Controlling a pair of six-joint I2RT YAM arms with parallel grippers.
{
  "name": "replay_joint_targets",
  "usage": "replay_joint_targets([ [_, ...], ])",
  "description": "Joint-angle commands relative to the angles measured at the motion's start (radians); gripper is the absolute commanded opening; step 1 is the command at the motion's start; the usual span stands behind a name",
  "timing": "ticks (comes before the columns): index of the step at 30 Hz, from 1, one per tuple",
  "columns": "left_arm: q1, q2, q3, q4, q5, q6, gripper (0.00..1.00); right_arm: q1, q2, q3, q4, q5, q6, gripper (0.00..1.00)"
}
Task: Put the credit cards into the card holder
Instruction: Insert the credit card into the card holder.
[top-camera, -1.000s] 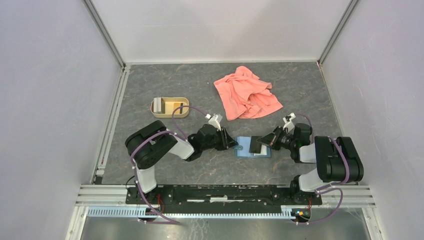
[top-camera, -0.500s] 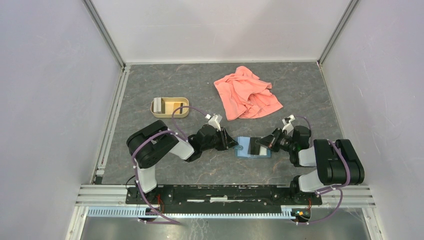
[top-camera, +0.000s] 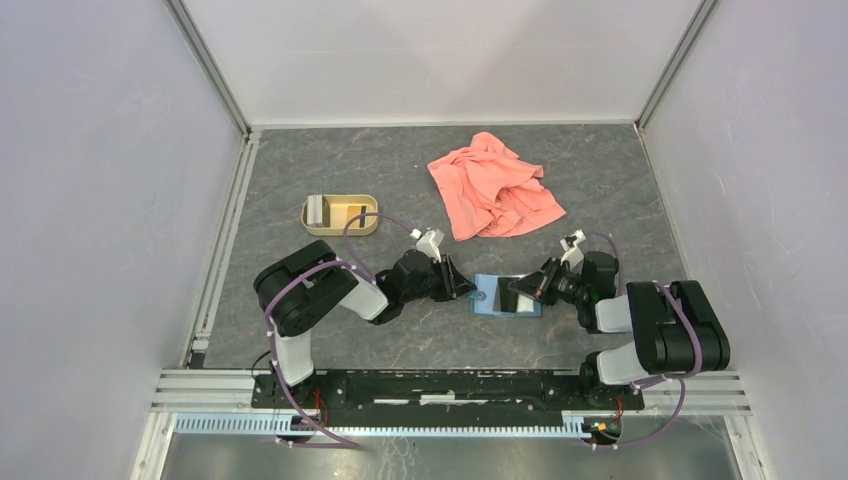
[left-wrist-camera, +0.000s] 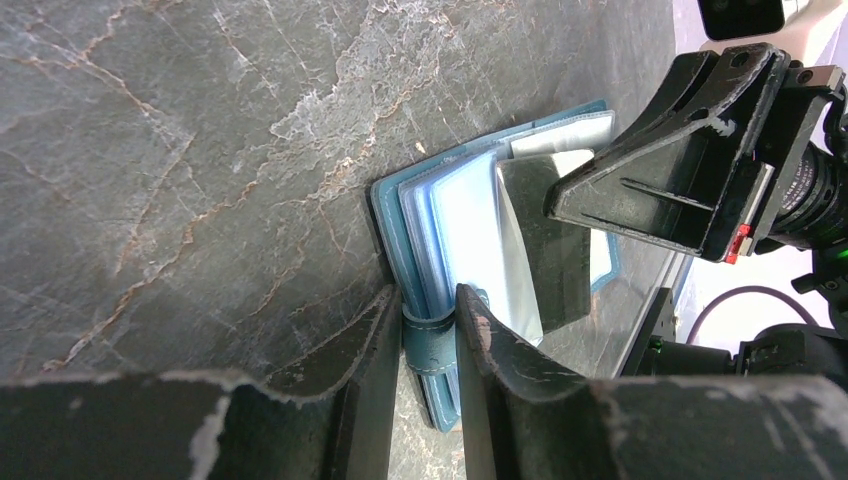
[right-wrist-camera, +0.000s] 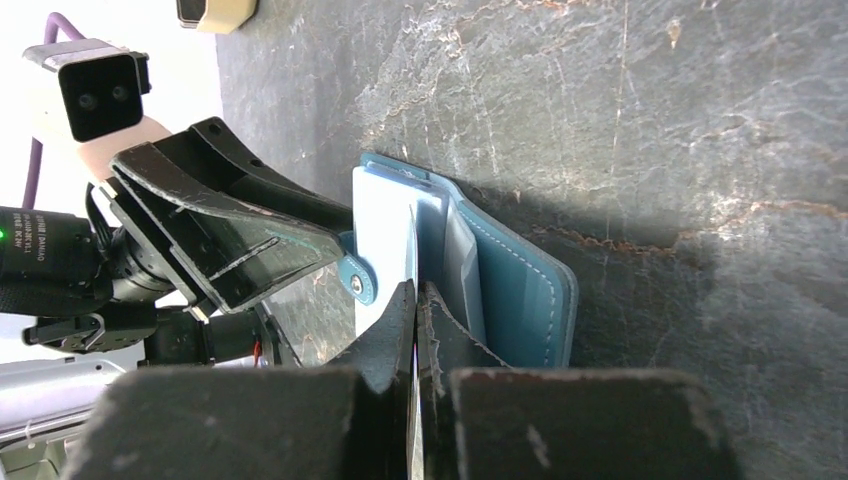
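Two claws meet at the open teal wallet (top-camera: 488, 305): left claw (left-wrist-camera: 430, 305) pinches its snap strap (left-wrist-camera: 425, 345), right claw (right-wrist-camera: 415, 290) pinches a thin dark card (right-wrist-camera: 413, 245) above its pages; arm lettering (right-wrist-camera: 40, 250) unreadable.

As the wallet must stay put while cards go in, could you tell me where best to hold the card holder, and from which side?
Grip the snap strap, coming low from the left arm's side. That narrow tab juts past the edge of the card holder, so jaws across it leave the pockets free for the right gripper. The left gripper is shut on it.
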Motion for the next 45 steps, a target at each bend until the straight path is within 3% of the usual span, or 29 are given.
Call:
replay_joint_targets([
  [1, -0.007, 0.016, -0.029, -0.064, -0.006, 0.006, 0.35, 0.008, -0.023, 0.010, -0.142, 0.010, -0.078, 0.01],
  [6, -0.007, 0.017, -0.029, -0.057, -0.003, 0.008, 0.35, 0.008, -0.045, 0.011, -0.197, 0.026, -0.098, 0.02],
  [9, -0.007, 0.017, -0.027, -0.056, 0.001, 0.010, 0.35, 0.008, -0.032, 0.010, -0.189, 0.027, -0.091, 0.10],
  [20, -0.007, 0.023, -0.013, -0.044, 0.019, 0.017, 0.35, 0.086, 0.104, 0.092, -0.081, -0.052, -0.044, 0.09],
  [24, -0.007, 0.015, -0.014, -0.050, 0.018, 0.021, 0.36, 0.098, 0.124, 0.132, -0.135, -0.072, -0.104, 0.20],
  [32, -0.007, 0.001, -0.022, -0.048, 0.018, 0.024, 0.36, 0.087, 0.060, 0.218, -0.407, -0.021, -0.354, 0.49],
  [38, -0.007, -0.015, -0.038, -0.035, 0.015, 0.024, 0.36, 0.078, 0.022, 0.277, -0.551, 0.035, -0.469, 0.52],
  [45, -0.007, -0.012, -0.046, -0.009, 0.026, 0.023, 0.36, 0.088, -0.008, 0.335, -0.674, 0.106, -0.630, 0.63],
])
